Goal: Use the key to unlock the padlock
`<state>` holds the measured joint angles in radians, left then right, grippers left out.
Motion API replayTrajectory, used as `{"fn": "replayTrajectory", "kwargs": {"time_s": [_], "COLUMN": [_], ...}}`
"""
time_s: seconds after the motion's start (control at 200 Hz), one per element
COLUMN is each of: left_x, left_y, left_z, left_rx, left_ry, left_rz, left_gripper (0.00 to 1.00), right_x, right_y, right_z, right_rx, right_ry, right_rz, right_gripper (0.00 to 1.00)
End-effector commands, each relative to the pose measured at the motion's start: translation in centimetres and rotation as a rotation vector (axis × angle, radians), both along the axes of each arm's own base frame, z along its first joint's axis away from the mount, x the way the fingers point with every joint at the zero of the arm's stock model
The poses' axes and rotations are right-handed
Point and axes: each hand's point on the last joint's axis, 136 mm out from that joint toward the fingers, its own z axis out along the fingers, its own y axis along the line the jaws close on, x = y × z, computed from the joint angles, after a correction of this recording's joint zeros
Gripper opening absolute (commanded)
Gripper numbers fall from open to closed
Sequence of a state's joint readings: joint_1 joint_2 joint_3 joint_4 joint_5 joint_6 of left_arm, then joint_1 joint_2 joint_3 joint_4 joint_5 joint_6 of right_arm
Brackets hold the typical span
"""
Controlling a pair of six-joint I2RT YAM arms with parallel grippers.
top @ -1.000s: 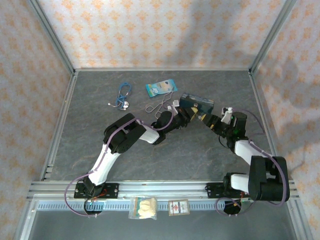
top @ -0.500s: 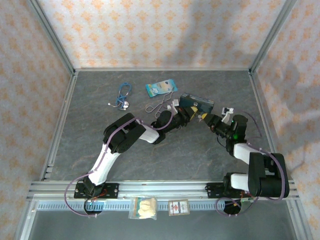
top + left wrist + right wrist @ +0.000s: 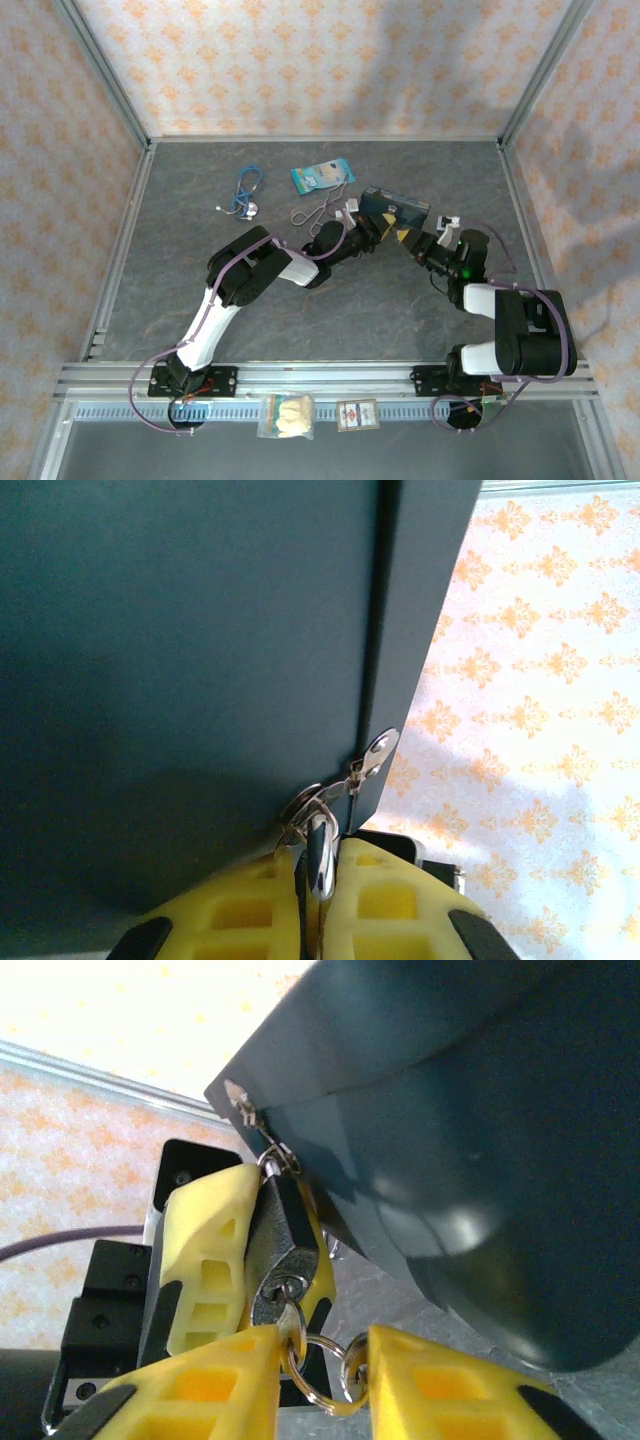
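Rail point(image 3: 330, 372) and ribbed strip run along the near edge. On the strip lie a clear packet point(image 3: 285, 415) with pale contents and a small printed packet point(image 3: 357, 415), side by side. From bases on the rail both arms reach out over the grey table point(image 3: 170, 260) and meet toward its far right. The left gripper point(image 3: 367, 228) comes in from the left and the right gripper point(image 3: 413, 239) from the right, tips almost touching, right at the near side of a dark tin point(image 3: 402, 205).

From the right wrist, the padlock point(image 3: 278, 1245) is clamped by its shackle between the left gripper's yellow fingers point(image 3: 205, 1250), its keyhole end turned toward the right gripper. The key point(image 3: 291, 1322) stands in the keyhole, its shaft lying against one of the right gripper's fingers point(image 3: 200, 1385). The right jaws stand a narrow way apart. The key rings point(image 3: 312, 1375) fill the gap and touch both fingers, but I cannot tell whether they are pinched. At the padlock's far end a small silvery piece point(image 3: 238, 1094) hangs from a ring, right against the tin's corner.

From the left wrist, the left jaws are nearly closed on bright metal, with the tin's dark wall just behind.

Past the tin, to its left, lie silver forceps point(image 3: 316, 213), farther back a blue packet point(image 3: 322, 176), and farther left a blue stethoscope point(image 3: 244, 193). Patterned walls point(image 3: 300, 70) close the back.
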<state>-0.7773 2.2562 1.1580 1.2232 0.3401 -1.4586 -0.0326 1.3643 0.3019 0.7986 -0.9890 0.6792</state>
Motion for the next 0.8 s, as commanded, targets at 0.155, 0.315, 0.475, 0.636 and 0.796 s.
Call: {"fn": "replayTrajectory", "kwargs": {"time_s": [0.155,0.315,0.475,0.636,0.796], "left_x": [-1.2,-2.0,-2.6,-3.3,-4.8], "left_y": [-1.0,-0.8,-1.2,-1.9,-1.6], "left_z": [5.3,4.8,4.7,5.0,5.6], "left_rx": [-0.113,-0.117,-0.123,-0.141,-0.184], "left_ry": [-0.094,-0.079,-0.074,-0.091,-0.141], "left_rz": [-0.049,-0.059,-0.074,-0.122,-0.172], "left_gripper": [0.00,0.00,0.00,0.00,0.00], "right_x": [0.7,1.2,1.2,1.2,1.9], "right_y": [0.3,0.2,0.5,0.7,1.1], "right_z": [1.9,2.0,2.0,2.7,2.7], "right_rx": [-0.003,-0.003,0.021,0.075,0.173], "right_ry": [-0.089,-0.092,-0.087,-0.073,0.047], "right_rz": [0.014,0.007,0.021,0.030,0.037], "right_gripper": [0.16,0.12,0.00,0.00,0.00]}}
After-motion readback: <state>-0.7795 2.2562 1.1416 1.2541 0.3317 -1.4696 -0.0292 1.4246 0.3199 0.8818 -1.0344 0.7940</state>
